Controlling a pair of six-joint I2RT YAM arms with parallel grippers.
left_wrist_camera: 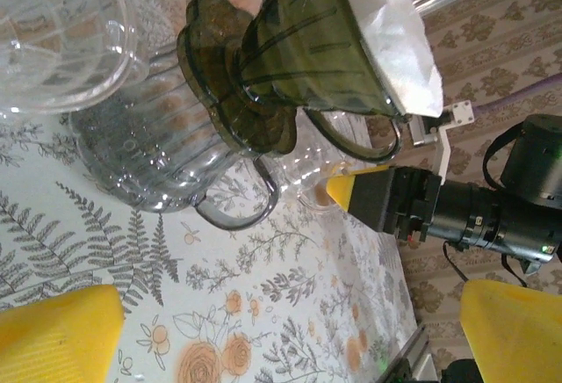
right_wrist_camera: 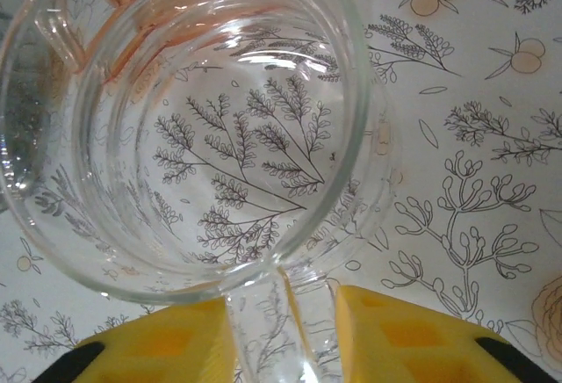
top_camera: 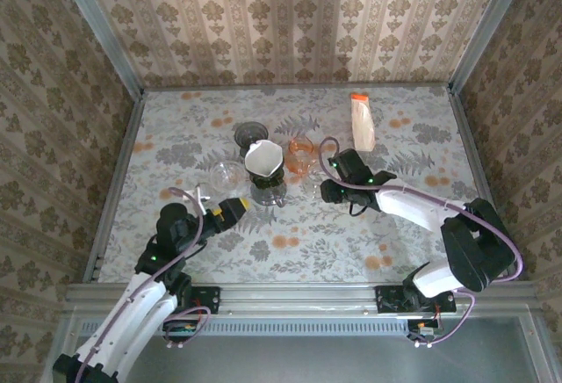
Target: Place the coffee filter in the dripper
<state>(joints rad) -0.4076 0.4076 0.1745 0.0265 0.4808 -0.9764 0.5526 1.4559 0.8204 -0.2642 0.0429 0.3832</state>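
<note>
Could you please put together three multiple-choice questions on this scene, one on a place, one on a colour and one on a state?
1. Where is the white coffee filter?
A) lying flat on the cloth
B) in the dark dripper on the carafe
C) in the pink glass

2. What colour is the top end of the white pouch at the back right?
A) blue
B) green
C) orange

3. How does the left end effector stand?
A) open, holding nothing
B) shut on the filter
C) shut on the pouch

Answers:
1 B: the top view and the left wrist view show the filter lining the dripper, which stands on the carafe.
2 C: the pouch has an orange top in the top view.
3 A: the left wrist view shows its yellow fingers wide apart with nothing between them.
</note>
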